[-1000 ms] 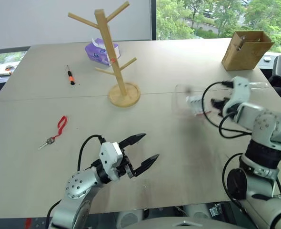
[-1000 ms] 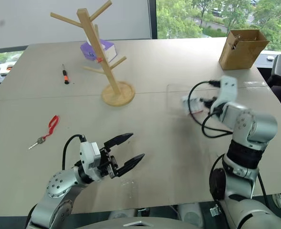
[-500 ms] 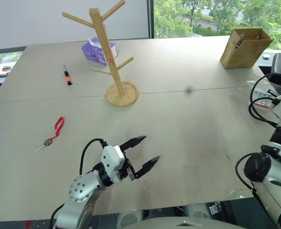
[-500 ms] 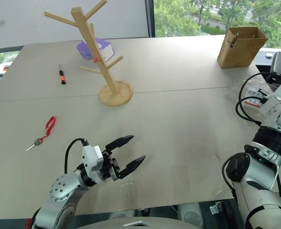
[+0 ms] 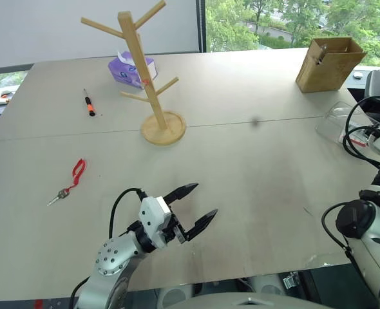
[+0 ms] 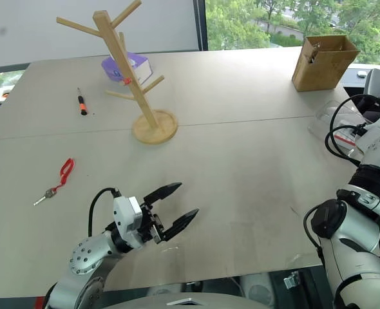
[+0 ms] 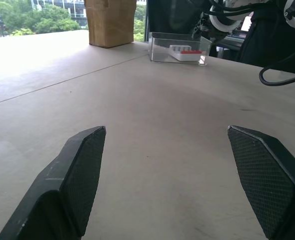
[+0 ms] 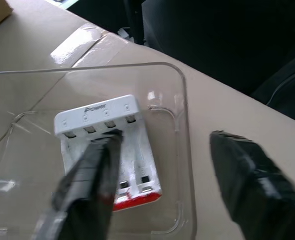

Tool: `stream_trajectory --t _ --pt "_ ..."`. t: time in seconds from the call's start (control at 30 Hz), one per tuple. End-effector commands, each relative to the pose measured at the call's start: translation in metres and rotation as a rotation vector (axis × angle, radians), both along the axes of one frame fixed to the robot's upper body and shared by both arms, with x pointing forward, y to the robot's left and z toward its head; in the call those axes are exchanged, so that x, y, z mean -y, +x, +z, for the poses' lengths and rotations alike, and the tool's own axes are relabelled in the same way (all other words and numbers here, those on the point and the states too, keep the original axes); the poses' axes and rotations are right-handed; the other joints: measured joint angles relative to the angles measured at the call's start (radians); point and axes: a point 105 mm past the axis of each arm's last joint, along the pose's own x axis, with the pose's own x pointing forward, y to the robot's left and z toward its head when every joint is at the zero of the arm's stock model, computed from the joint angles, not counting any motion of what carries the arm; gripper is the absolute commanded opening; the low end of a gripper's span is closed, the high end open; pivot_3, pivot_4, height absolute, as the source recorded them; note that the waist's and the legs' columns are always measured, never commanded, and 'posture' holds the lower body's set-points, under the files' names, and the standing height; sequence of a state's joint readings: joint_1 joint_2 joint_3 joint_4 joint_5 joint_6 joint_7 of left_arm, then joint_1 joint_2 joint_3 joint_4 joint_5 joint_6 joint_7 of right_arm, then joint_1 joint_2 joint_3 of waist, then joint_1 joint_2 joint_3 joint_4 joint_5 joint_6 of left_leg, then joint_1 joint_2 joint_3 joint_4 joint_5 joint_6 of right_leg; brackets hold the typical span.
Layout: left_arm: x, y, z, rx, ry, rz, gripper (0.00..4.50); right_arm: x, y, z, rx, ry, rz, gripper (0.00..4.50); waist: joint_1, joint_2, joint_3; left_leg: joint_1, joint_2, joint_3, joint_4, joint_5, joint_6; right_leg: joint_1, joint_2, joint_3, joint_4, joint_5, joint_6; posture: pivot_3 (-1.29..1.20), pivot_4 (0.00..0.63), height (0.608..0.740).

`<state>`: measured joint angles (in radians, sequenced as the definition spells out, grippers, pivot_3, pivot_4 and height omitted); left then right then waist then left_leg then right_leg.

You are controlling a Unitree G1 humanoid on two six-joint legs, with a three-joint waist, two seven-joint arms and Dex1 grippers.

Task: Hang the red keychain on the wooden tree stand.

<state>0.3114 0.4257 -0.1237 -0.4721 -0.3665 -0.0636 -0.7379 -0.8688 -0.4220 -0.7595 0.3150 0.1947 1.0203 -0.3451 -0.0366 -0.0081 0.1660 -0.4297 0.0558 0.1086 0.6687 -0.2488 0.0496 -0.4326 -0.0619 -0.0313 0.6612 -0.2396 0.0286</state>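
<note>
L gripper hovers low over the table near its front edge, jaws spread wide, nothing between them, touching nothing. L wrist view shows both fingers far apart w/ bare tabletop between.

R gripper is at the table's far R edge, released: fingers parted, one finger over a white battery charger, the other just outside the wall of a clear tray. Charger lies flat inside the tray, red end toward the gripper. Can't tell if a finger touches charger or tray; nothing is gripped. In the head view the tray sits at the R edge beside the R arm's cables.

Keychain lies flat on the table at about 10 o'clock from the L gripper, well apart from it. Red loop points away from the robot; small silver key is at its near end.

Stand is upright, at about 12 o'clock from the L gripper, far off, pegs bare. Keychain is at about 8 o'clock from its base, well apart.

Screwdriver lies at 9 o'clock from the stand. Purple tissue pack sits behind the stand. Cardboard box stands at the far R corner.
</note>
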Motion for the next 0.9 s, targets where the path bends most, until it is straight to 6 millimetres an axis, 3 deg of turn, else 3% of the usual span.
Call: stream_trajectory --t 0.03,0.13,0.2,0.27,0.33,0.4,0.53,0.63,0.8,0.9 --pt "0.000 0.000 0.010 0.039 -0.015 -0.003 4.02 0.004 0.000 0.039 0.161 -0.111 0.007 4.46 0.001 0.000 0.000 0.000 0.000 0.000 0.000 0.000 0.000 0.000 0.000 0.000 0.000 0.000 0.000 0.00 0.150 0.740" --pt "-0.004 0.004 0.011 0.034 -0.022 0.033 4.02 -0.036 0.013 0.084 0.369 -0.341 0.272 4.46 -0.002 0.000 0.000 0.000 0.000 0.000 0.000 0.000 0.000 0.000 0.000 0.000 0.000 0.000 0.000 0.00 0.150 0.740" --pt "-0.009 0.013 0.012 0.027 -0.041 0.087 4.02 -0.092 0.015 0.091 0.480 -0.439 0.589 4.46 -0.005 0.001 0.000 0.000 0.000 0.000 0.000 0.000 0.000 0.000 0.000 0.001 0.000 0.000 0.000 0.00 0.150 0.740" --pt "-0.015 0.026 0.015 0.016 -0.075 0.171 4.02 -0.143 0.003 0.079 0.539 -0.512 0.915 4.46 -0.002 0.000 -0.001 0.001 0.001 -0.001 0.000 0.000 0.000 0.000 0.002 0.000 0.000 0.000 0.000 0.00 0.150 0.740" --pt "-0.025 0.043 0.018 -0.005 -0.108 0.302 4.02 -0.185 -0.023 0.057 0.586 -0.521 1.224 4.46 0.005 -0.001 -0.001 0.001 0.002 -0.003 0.000 0.000 0.000 0.001 0.002 -0.002 0.000 0.000 0.000 0.00 0.150 0.740" --pt "-0.039 0.057 0.020 -0.014 -0.113 0.438 4.02 -0.210 -0.052 0.031 0.591 -0.454 1.489 4.46 0.019 -0.001 -0.001 0.000 0.001 -0.005 0.001 0.000 0.000 0.002 0.002 -0.004 -0.001 0.000 0.000 0.00 0.150 0.740" --pt "-0.073 0.068 0.032 0.002 -0.125 0.640 4.02 -0.215 -0.077 0.005 0.578 -0.375 1.737 4.46 0.024 -0.002 0.000 -0.001 0.000 -0.005 0.003 0.000 0.000 0.003 -0.001 -0.004 -0.001 0.001 0.002 0.00 0.150 0.740" --pt "-0.127 0.068 0.038 -0.011 -0.121 0.872 4.02 -0.215 -0.095 -0.010 0.601 -0.320 1.926 4.46 0.023 -0.007 -0.001 0.001 0.000 -0.006 0.006 0.000 0.001 0.006 0.000 -0.004 -0.001 0.002 0.003 0.00 0.150 0.740" --pt "-0.185 0.056 0.030 -0.047 -0.033 1.093 4.02 -0.209 -0.097 -0.037 0.582 -0.344 2.081 4.46 0.025 -0.008 -0.001 0.009 0.000 -0.008 0.003 0.000 0.000 0.014 0.002 -0.007 -0.003 0.001 0.001 0.00 0.150 0.740" --pt "-0.208 0.051 0.026 -0.067 0.002 1.170 4.02 -0.205 -0.095 -0.053 0.564 -0.363 2.137 4.46 0.026 -0.008 -0.001 0.014 0.000 -0.008 0.002 0.000 0.000 0.019 0.001 -0.007 -0.004 0.001 0.001 0.00 0.150 0.740"
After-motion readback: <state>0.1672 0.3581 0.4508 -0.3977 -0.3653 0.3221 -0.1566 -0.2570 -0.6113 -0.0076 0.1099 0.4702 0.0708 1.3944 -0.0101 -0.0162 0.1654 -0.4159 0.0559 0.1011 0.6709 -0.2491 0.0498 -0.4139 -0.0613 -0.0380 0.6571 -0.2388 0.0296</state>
